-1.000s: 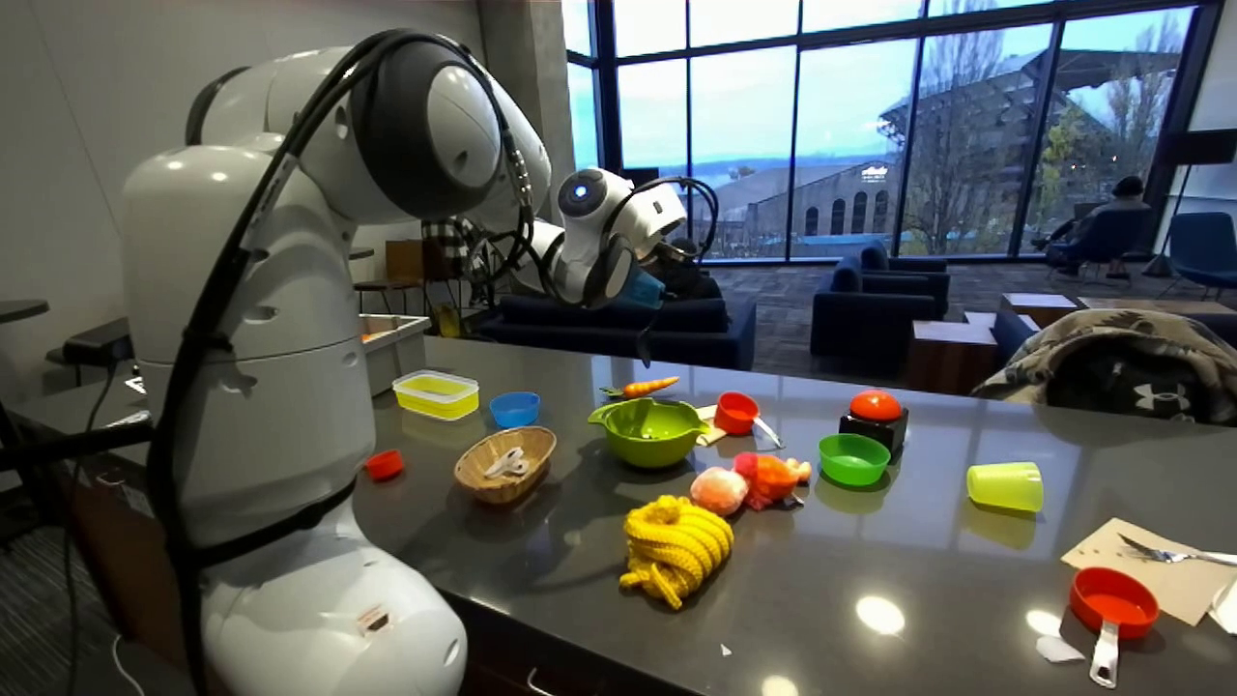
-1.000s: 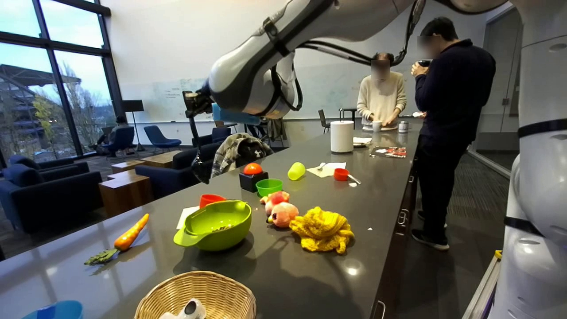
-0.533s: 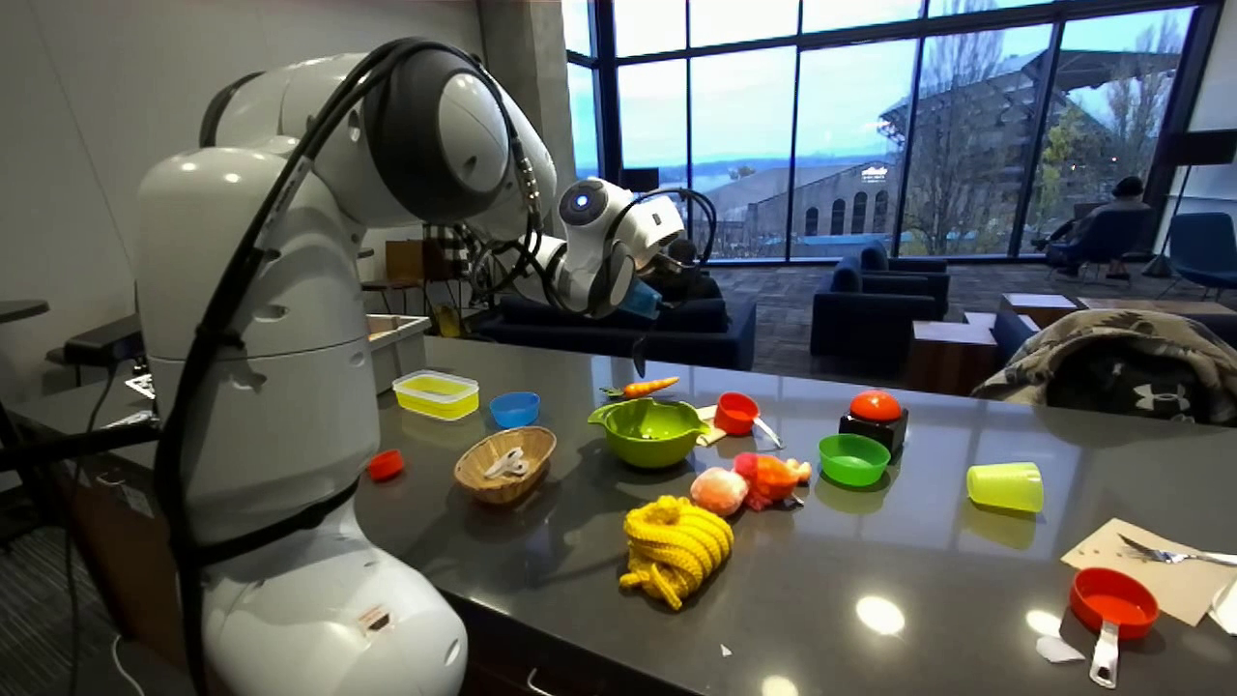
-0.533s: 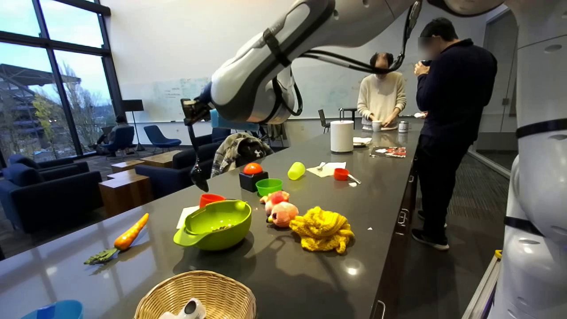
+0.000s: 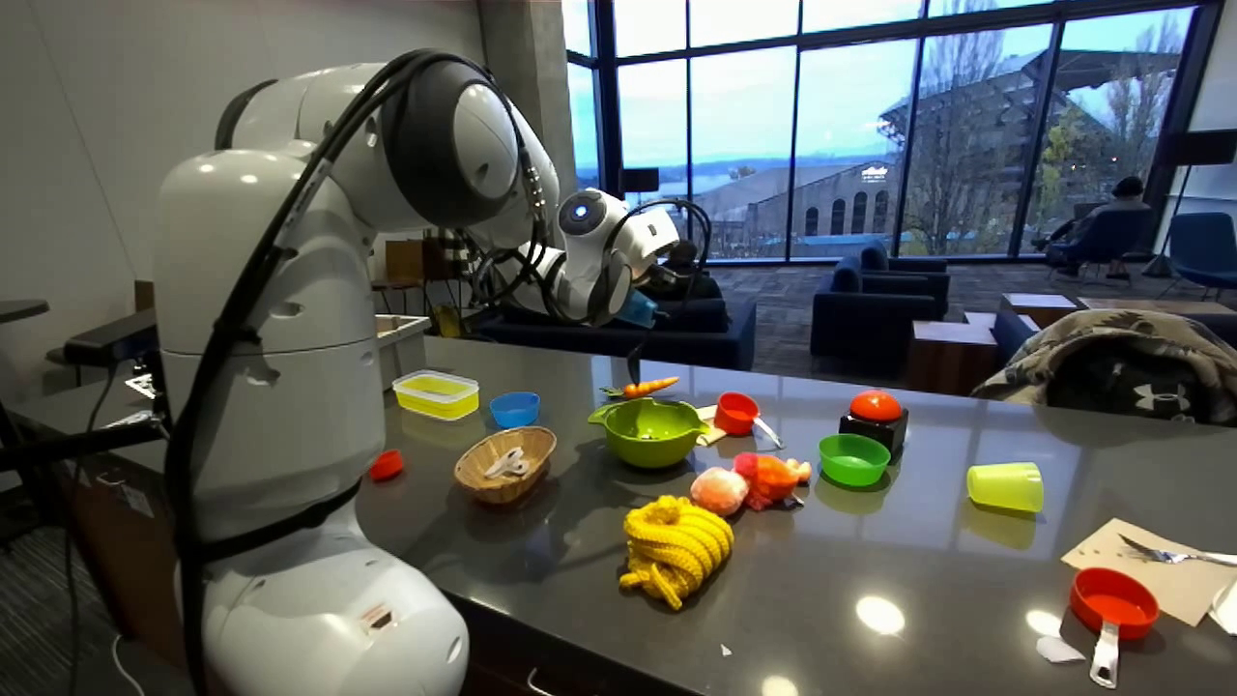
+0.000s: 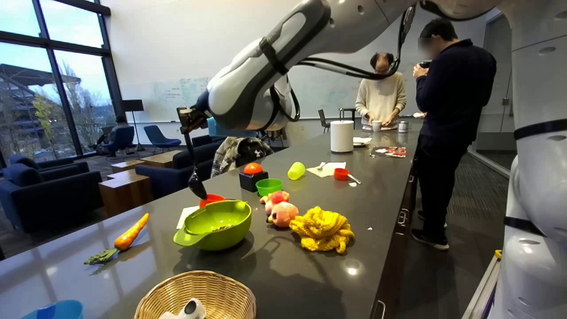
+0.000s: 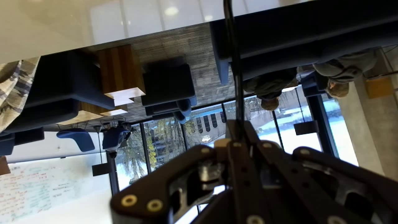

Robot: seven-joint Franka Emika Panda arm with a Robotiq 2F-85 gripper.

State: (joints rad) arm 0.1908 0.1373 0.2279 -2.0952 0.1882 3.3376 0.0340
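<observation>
The gripper (image 7: 238, 130) pinches a black spoon (image 6: 193, 161); the wrist view shows just its handle (image 7: 237, 77), pointing toward twelve o'clock. An exterior view adds its scoop (image 6: 197, 185), at eleven o'clock from a green bowl (image 6: 223, 240).

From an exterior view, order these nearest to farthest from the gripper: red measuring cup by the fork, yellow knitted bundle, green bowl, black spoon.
1. Black spoon, held in the gripper, hanging down.
2. Green bowl, below the spoon in the picture.
3. Yellow knitted bundle, lower, in front of the bowl.
4. Red measuring cup, picture's lower right.
</observation>
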